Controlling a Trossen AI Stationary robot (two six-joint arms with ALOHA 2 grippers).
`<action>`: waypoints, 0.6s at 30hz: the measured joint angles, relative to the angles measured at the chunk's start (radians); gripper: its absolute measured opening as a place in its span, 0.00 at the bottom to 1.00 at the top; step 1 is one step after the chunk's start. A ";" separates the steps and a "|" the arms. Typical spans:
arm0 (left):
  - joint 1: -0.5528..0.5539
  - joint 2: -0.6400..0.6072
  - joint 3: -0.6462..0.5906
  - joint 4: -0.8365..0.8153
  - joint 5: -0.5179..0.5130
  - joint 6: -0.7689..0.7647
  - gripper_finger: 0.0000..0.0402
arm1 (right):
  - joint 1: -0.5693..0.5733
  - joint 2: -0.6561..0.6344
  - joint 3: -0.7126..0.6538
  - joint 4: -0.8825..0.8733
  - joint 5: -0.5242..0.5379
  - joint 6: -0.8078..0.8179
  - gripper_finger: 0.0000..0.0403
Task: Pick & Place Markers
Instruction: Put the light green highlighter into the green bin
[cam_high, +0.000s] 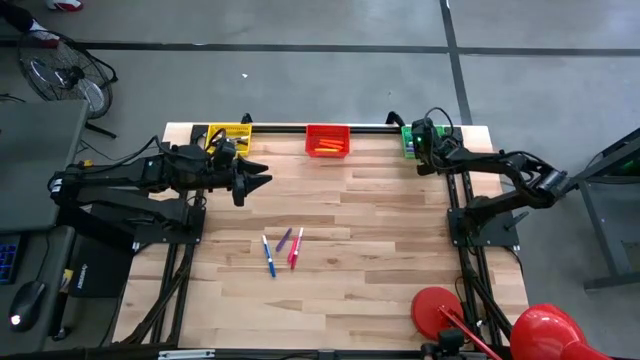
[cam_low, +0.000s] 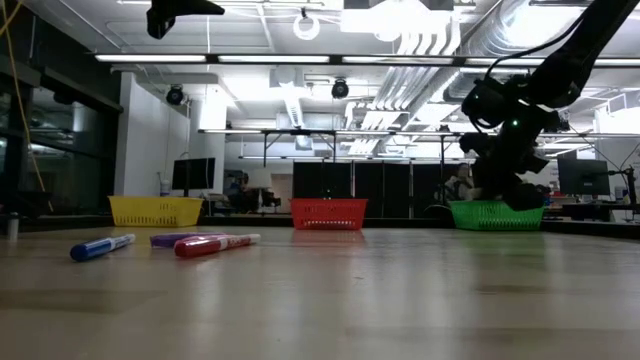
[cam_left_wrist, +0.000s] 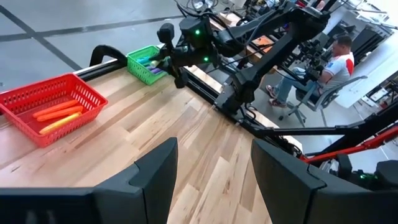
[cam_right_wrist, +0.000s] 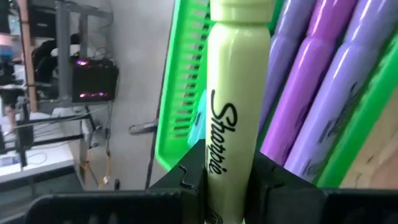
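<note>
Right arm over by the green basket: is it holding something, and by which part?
Yes. The right gripper is clamped on a pale green marker, around its barrel, above the green basket. The left gripper is open and empty.

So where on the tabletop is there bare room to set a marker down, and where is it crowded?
Bare wood runs between the loose markers and the red basket, and across the right half up to the right arm's base. Crowded: the back edge, with the yellow basket, the red basket and the right gripper over the green basket.
</note>
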 joint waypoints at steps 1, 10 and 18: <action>0.000 0.000 0.000 -0.003 0.000 0.000 0.50 | -0.008 0.000 0.000 -0.005 0.000 0.000 0.13; 0.000 0.006 0.000 -0.019 -0.016 -0.020 0.50 | -0.055 0.000 0.000 -0.006 -0.038 0.010 0.13; 0.000 0.031 -0.001 -0.017 -0.017 -0.020 0.50 | -0.055 0.000 0.001 -0.012 -0.049 -0.005 0.15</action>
